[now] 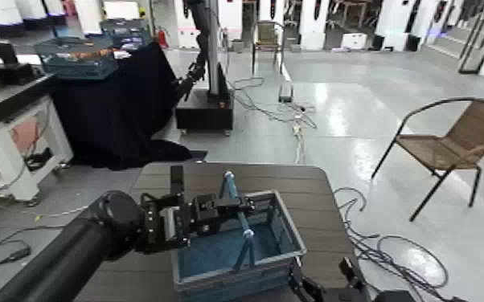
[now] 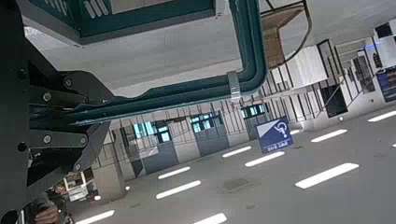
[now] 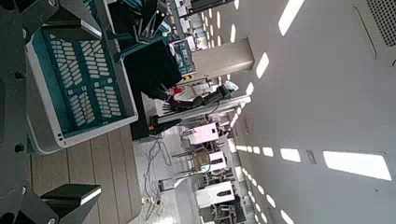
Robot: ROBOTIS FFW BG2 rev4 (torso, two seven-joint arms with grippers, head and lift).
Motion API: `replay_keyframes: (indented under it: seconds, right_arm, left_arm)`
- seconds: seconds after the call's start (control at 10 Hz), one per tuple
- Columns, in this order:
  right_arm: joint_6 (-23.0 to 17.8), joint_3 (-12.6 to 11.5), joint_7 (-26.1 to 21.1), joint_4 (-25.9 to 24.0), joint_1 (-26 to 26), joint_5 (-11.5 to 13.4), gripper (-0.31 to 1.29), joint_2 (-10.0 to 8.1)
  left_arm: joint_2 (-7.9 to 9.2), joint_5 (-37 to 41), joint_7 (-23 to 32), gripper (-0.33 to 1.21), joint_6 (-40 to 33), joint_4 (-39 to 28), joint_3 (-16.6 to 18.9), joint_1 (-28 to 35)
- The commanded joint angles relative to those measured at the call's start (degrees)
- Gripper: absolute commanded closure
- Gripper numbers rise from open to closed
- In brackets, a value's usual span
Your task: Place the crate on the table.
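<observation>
The left gripper (image 1: 246,206) is clenched on the light blue bar handle (image 1: 236,190) of the crate, above the open basket; the smooth bar is seen in the left wrist view to be pinched between the black fingertips, and it is bent down at rounded corners; below it the blue-grey plastic crate (image 1: 237,283) is held level over the table, its shape rectangular, its rim grey and squared, its sides pierced in a slotted lattice; whether its base is touched by the tabletop cannot be told; its blue floor is shown bare in the head view, and rows of narrow slots are shown in the right wrist view.

The right gripper (image 1: 322,275) is placed just beside the crate's near right corner, with its dark fingers spread apart and nothing gripped; beneath all this the table (image 1: 317,193) is spread, dark brown, its surface lined with wood-look slats and its far corners rounded.

Farther out, thin black cables (image 1: 406,249) are looped on the glossy grey floor; a chair (image 1: 446,148) with a woven brown seat and a curved tubular frame is set well to the right; on the left, a bench draped in soft, folded black cloth (image 1: 121,104) is seen, with darker lattice-sided baskets (image 1: 76,64) set on top.
</observation>
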Motion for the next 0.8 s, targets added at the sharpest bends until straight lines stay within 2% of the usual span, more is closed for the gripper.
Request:
replay_keyframes:
  seconds: [0.1, 0.3, 0.4, 0.6, 0.7, 0.8]
  right_arm:
    - [-0.2, 0.1, 0.0, 0.1, -0.2, -0.1, 0.15, -0.17]
    - [-0.2, 0.2, 0.0, 0.2, -0.3, -0.4, 0.15, -0.17]
    - [-0.2, 0.2, 0.1, 0.3, -0.3, -0.4, 0.15, -0.26]
    - [-0.2, 0.2, 0.1, 0.3, -0.3, -0.4, 0.15, -0.26]
    - [-0.2, 0.2, 0.1, 0.3, -0.3, -0.5, 0.15, -0.26]
    - [-0.2, 0.1, 0.1, 0.3, -0.2, -0.6, 0.15, -0.35]
  left_arm:
    - [-0.29, 0.0, 0.0, 1.15, -0.7, 1.3, -0.4, -0.4]
    - [-0.29, 0.0, 0.0, 0.93, -1.4, 1.5, -0.4, -0.5]
    - [-0.29, 0.0, -0.3, 0.90, -1.7, 1.5, -0.6, -0.6]
    - [-0.29, -0.5, -1.7, 0.19, -2.9, 1.5, -0.9, -0.7]
    - [-0.20, -1.2, -2.3, 0.06, -3.7, 1.5, -0.9, -0.7]
    - [-0.20, -2.6, -2.4, 0.14, -5.2, 1.4, -0.6, -0.7]
